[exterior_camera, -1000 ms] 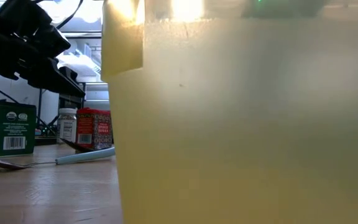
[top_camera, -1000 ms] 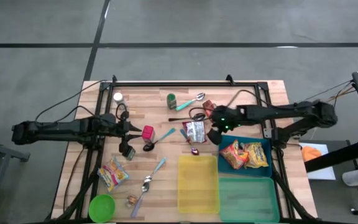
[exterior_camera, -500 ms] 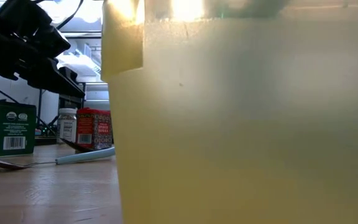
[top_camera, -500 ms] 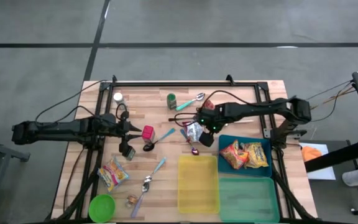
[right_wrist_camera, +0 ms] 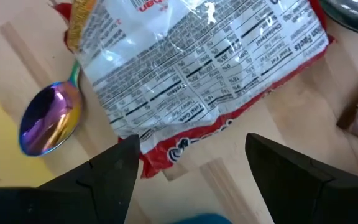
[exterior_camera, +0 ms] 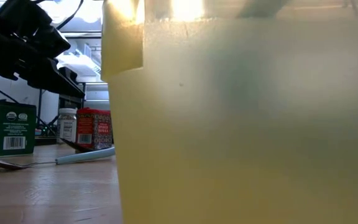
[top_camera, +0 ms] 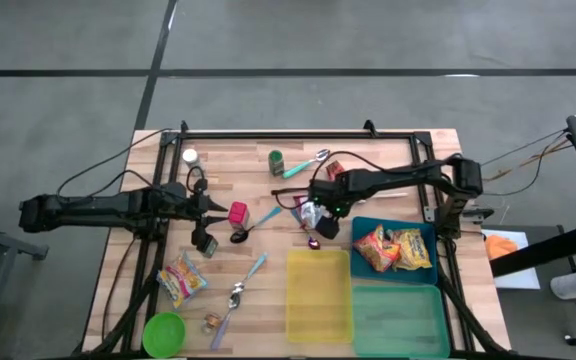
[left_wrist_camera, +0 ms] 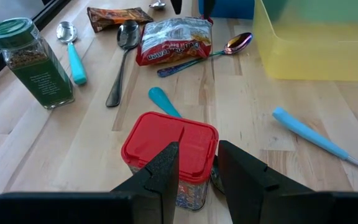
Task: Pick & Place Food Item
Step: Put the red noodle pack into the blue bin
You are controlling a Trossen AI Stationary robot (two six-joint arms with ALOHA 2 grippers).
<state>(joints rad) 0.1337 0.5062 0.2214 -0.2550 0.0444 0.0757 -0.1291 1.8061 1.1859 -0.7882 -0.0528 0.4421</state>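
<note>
A white food packet with a red edge and a printed nutrition panel (right_wrist_camera: 197, 68) lies flat on the wooden table (top_camera: 268, 240) near its middle (top_camera: 306, 208). My right gripper (right_wrist_camera: 192, 142) hangs open right above it, pointing down, one finger on each side of the packet's red end. I cannot see that it touches. My left gripper (top_camera: 218, 207) waits at the table's left, open by a narrow gap. A red-lidded container (left_wrist_camera: 169, 149) stands just ahead of its fingertips.
The yellow bin (top_camera: 318, 295) fills most of the low view. Beside it are a teal bin (top_camera: 398, 320) and a blue bin holding snack packets (top_camera: 393, 248). An iridescent spoon (right_wrist_camera: 45, 124) lies by the packet. A green spice jar (left_wrist_camera: 33, 62) and more spoons lie around.
My right gripper has travelled from beside the blue bin toward the table's left and downward, tipping until it points straight down over the white packet. Its fingers have stayed open. The packet has not moved.
</note>
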